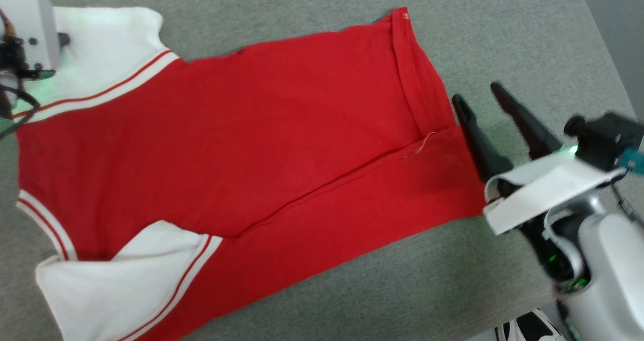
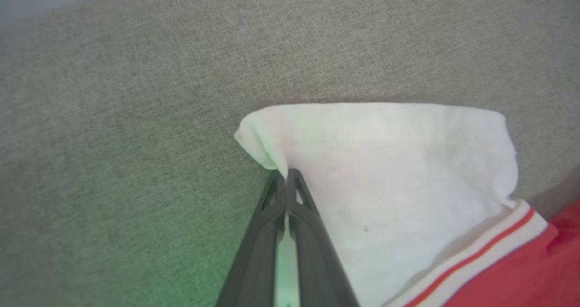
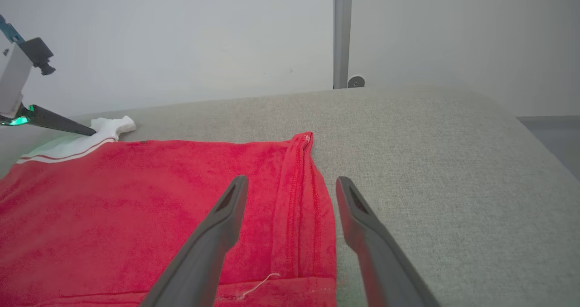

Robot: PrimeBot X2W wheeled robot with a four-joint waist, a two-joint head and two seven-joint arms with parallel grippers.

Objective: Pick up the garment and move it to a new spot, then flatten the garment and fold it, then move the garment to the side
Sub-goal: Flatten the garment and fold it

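A table (image 1: 503, 29) covered with grey woven fabric stands before a plain pale wall (image 3: 181, 35). The garment (image 1: 251, 145) lies on it, red and spread lengthwise, with one long fold running across the body. Its white sleeves are at the robot's left side and its hem (image 1: 417, 79) at the right side. The left tool (image 2: 286, 175) is closed and pinches the corner of the far white sleeve (image 2: 385, 162) between its fingertips. The right tool (image 1: 477, 93) is open and holds nothing. It stands at the hem, with one finger over the red cloth and the other over the bare table. It seems the robot prepares to take both ends for flattening. To do this well, the right tool should go lower until the hem edge is between the fingers, then close on all layers there. After that both arms should pull apart with equal force, low over the table, so that the cloth becomes smooth and the thin sleeve corner does not slip out
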